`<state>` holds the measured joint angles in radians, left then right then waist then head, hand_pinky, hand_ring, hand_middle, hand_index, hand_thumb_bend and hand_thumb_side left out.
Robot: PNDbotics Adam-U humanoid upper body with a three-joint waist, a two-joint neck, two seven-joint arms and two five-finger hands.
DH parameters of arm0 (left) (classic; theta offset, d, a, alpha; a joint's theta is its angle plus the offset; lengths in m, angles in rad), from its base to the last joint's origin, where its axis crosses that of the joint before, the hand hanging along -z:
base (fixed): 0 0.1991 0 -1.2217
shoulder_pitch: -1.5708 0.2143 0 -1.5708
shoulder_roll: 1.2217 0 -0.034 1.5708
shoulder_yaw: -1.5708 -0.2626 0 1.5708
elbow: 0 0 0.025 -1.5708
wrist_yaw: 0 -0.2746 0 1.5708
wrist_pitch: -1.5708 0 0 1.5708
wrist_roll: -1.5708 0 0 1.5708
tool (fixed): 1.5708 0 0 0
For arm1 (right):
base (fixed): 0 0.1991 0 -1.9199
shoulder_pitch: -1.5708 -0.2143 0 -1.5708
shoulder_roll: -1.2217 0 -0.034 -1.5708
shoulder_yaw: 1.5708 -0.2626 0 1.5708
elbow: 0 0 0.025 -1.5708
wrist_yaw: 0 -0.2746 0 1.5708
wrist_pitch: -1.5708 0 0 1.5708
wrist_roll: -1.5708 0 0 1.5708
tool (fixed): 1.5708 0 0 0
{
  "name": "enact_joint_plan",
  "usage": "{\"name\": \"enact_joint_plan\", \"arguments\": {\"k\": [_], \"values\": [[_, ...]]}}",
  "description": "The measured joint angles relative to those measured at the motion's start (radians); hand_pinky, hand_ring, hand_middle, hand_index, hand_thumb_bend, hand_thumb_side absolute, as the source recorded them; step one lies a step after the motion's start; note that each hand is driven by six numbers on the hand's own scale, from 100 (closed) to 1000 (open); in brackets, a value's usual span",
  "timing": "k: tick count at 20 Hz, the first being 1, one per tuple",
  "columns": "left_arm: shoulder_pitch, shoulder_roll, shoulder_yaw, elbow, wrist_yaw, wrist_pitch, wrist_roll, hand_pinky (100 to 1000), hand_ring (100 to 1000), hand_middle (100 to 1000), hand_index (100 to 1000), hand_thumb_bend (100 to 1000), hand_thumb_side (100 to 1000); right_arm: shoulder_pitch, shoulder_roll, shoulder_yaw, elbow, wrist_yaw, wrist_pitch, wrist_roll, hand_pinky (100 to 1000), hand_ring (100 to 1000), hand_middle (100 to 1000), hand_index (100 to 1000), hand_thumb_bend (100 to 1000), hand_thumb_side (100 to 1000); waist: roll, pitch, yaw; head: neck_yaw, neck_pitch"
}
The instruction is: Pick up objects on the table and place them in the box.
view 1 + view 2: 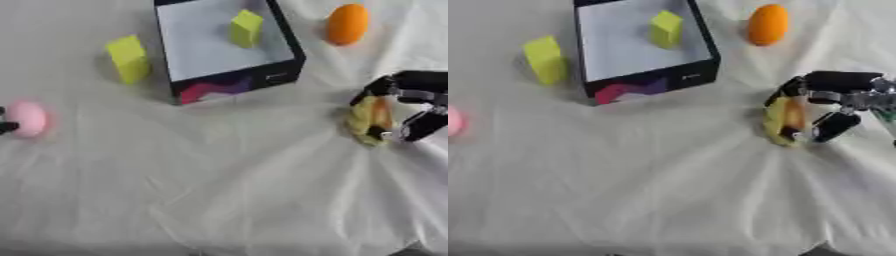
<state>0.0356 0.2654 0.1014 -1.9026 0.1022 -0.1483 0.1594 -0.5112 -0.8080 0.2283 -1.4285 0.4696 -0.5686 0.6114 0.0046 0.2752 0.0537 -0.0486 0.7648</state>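
White wrinkled cloth is covering the counter (219, 200) I am looking down on. My right hand (833, 107) is reaching in from the right edge, its fingers and thumb curling around a yellow and orange object (785, 120) that is lying on the cloth; its long axis is running roughly toward and away from me, curving slightly. At the left edge, a dark bit of what may be my left hand (5, 125) is touching a pink egg shape (28, 118); I cannot tell how its fingers are standing. Farther back, the black box (280, 40) is sitting open with one yellow block (246, 28) standing upright inside. Another yellow block (129, 58) is standing just beside the box's left wall, and an orange egg shape (347, 24) is lying upright-pointing to its right.
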Motion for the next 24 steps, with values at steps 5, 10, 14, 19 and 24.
{"name": "enact_joint_plan", "arguments": {"k": [5,10,14,19,24], "values": [[0.0,0.0,0.0,0.0,-0.002,0.0,0.0,836,617,680,729,100,803,0.016,-0.01,0.0,-0.055,-0.046,0.004,0.004,827,731,562,743,100,343,0.0,0.0,-0.01,0.003,0.0],[0.0,0.0,0.0,0.0,-0.002,0.0,0.0,837,617,681,729,100,799,0.019,-0.025,0.001,-0.107,-0.081,0.008,0.008,818,725,561,735,100,365,0.0,0.0,-0.013,0.003,0.0],[0.003,0.0,0.0,0.0,-0.002,0.0,0.001,837,617,681,729,100,795,0.02,-0.037,0.0,-0.144,-0.097,0.007,0.007,812,715,554,715,100,373,0.0,0.0,-0.017,0.003,0.0],[0.005,0.0,0.0,0.0,-0.002,-0.001,0.005,837,617,681,729,100,794,0.019,-0.051,-0.004,-0.182,-0.115,0.002,0.002,787,667,494,617,100,390,0.0,0.0,-0.019,0.002,0.0],[0.007,0.0,0.002,0.0,-0.002,-0.001,0.009,836,616,681,729,100,792,0.005,-0.056,-0.009,-0.204,-0.118,-0.012,-0.012,772,616,437,550,111,423,0.0,-0.001,-0.015,0.002,0.0]]}}
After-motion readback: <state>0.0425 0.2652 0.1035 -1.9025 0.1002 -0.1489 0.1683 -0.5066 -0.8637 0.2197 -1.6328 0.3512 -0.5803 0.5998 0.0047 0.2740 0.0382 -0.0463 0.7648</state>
